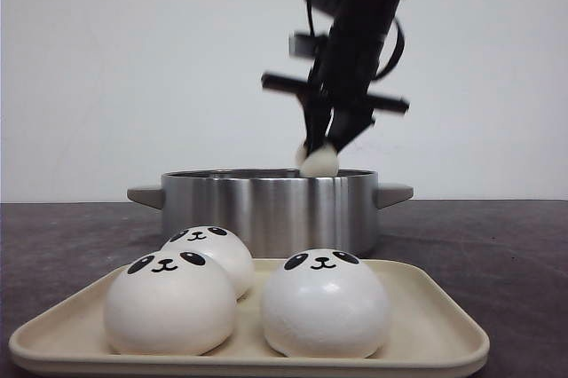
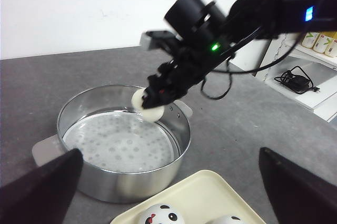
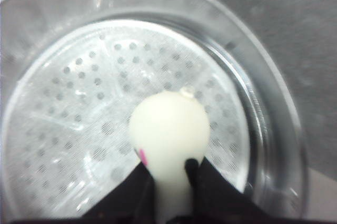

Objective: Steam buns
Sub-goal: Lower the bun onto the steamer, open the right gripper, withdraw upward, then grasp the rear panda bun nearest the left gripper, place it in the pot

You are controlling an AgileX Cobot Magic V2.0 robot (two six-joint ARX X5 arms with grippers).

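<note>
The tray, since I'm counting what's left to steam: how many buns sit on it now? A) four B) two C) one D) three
D: the front view shows three buns on the tray; the right gripper holds a fourth bun over the pot.

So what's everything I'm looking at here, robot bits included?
panda buns on the tray: three, white with black faces, nearest the camera in the front view.
held bun: one, white, pinched in the right gripper over the pot.
tray: one, cream, in front of the pot.
steamer pot: one, shiny steel with two side handles, behind the tray.
perforated steaming plate: one, silver, inside the pot, nothing lying on it.
table: one, dark grey.
shelf with cable and bottles: pale, off to the side in the left wrist view.
right gripper: black, shut on the held bun above the pot.
left gripper: dark fingers spread wide, holding nothing.
</note>
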